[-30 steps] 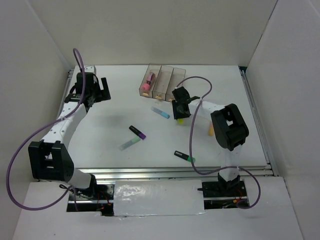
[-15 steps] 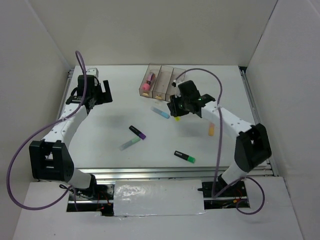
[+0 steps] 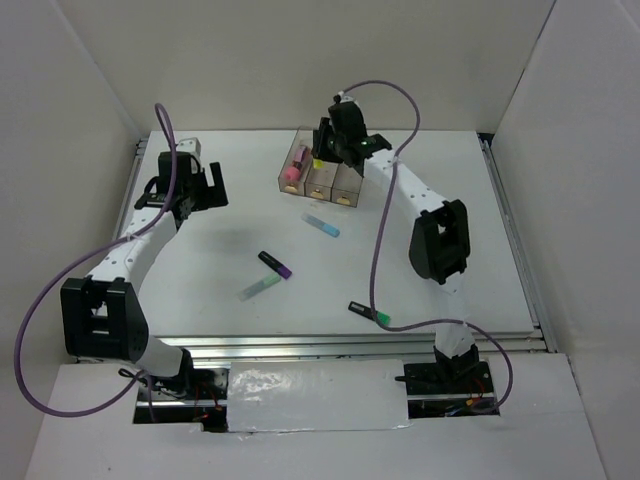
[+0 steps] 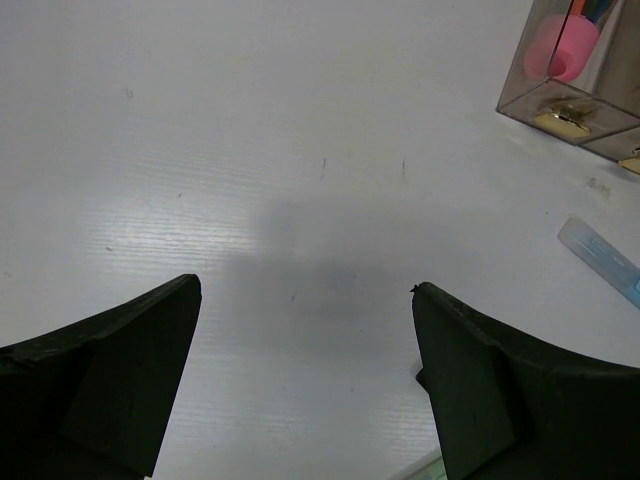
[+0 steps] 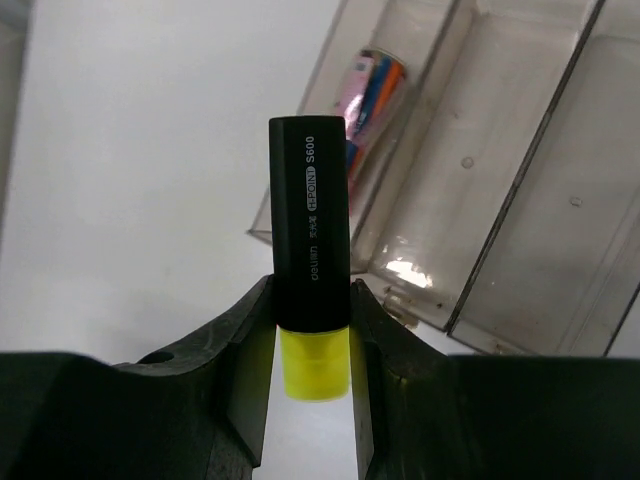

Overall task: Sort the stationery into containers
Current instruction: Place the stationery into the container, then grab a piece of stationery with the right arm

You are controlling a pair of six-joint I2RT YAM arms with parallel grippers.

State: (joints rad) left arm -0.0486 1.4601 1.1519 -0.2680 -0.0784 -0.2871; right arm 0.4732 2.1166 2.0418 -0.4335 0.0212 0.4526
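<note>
My right gripper (image 3: 324, 153) is over the three joined smoky bins (image 3: 345, 187), shut on a black-bodied yellow highlighter (image 5: 310, 230); its yellow cap (image 3: 318, 163) shows by the left and middle bins. In the right wrist view the gripper (image 5: 312, 292) holds the pen above the bins (image 5: 520, 200), whose left bin holds a pink pen (image 5: 370, 90). My left gripper (image 3: 205, 186) is open and empty at the far left, over bare table (image 4: 305, 290). On the table lie a light blue pen (image 3: 321, 225), a purple-capped black pen (image 3: 275, 264), a mint pen (image 3: 259, 288) and a green-capped black pen (image 3: 369, 313).
The left wrist view shows the pink pen (image 4: 563, 45) in the bins (image 4: 560, 110) and the light blue pen (image 4: 605, 262) at the right edge. White walls enclose the table on three sides. The right arm's elbow (image 3: 437, 243) hangs over the table's right part.
My right gripper has lifted the yellow highlighter from the table near the light blue pen and carried it back over the bins. The peach pen is now hidden. The left arm has barely moved.
</note>
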